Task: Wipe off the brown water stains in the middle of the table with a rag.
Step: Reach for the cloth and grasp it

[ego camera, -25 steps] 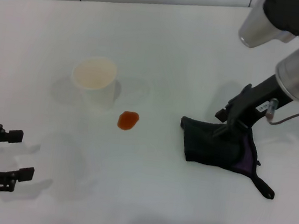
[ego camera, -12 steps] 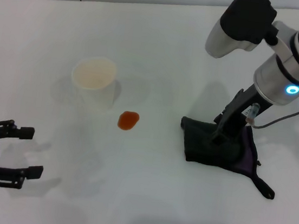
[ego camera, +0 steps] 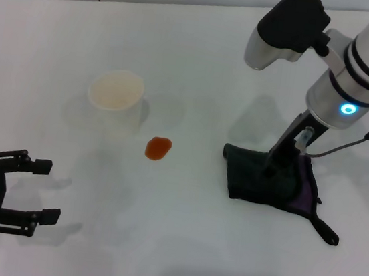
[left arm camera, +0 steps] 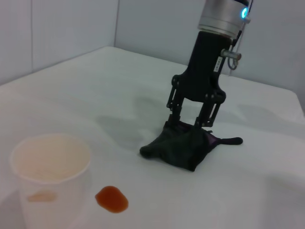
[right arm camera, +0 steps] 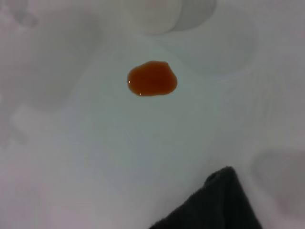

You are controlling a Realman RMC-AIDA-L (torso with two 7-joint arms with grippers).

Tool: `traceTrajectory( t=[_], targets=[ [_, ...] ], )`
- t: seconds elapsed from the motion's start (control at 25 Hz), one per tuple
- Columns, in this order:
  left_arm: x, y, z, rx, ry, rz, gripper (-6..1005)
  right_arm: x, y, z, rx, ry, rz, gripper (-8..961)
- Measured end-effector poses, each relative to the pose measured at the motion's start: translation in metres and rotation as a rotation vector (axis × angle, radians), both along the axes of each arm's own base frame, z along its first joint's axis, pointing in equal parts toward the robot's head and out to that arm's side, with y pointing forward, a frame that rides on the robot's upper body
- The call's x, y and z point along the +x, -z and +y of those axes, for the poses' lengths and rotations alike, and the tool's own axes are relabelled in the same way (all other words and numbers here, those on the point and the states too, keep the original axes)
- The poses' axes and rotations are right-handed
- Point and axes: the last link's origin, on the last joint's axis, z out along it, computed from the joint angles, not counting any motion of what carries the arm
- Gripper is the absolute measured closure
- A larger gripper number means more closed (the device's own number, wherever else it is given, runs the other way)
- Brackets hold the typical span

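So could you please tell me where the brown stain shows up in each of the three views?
Head view: brown stain centre-left, just below the paper cup.
Left wrist view: low, left of centre, beside the cup.
Right wrist view: upper middle.
Shared landmark: the dark rag, to the stain's right in the head view.

Right arm more upright over the rag (ego camera: 267, 180); left pincer (ego camera: 43, 191) farther inward.

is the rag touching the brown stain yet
Apart. The head view shows bare table between the stain and the rag; the right wrist view shows the same gap. The right gripper is just above the rag.
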Motion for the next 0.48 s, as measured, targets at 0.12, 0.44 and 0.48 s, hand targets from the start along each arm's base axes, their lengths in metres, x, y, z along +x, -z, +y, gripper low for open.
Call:
traceTrajectory(
  t=[0.12,0.44,0.48],
  targets=[
    [0.001,0.000,-0.001,-0.004,0.001,-0.003,130,-0.003,0.006,-0.002,-0.011,-0.021,-0.002,384],
    [0.002,0.004,-0.002,-0.014,0.003,-0.016,130,-0.005,0.015,-0.005,-0.034,-0.049,-0.021,384],
    [0.002,0.004,-0.002,-0.015,0.003,-0.017,130,-0.005,0.016,-0.005,-0.036,-0.052,-0.023,384]
  ],
)
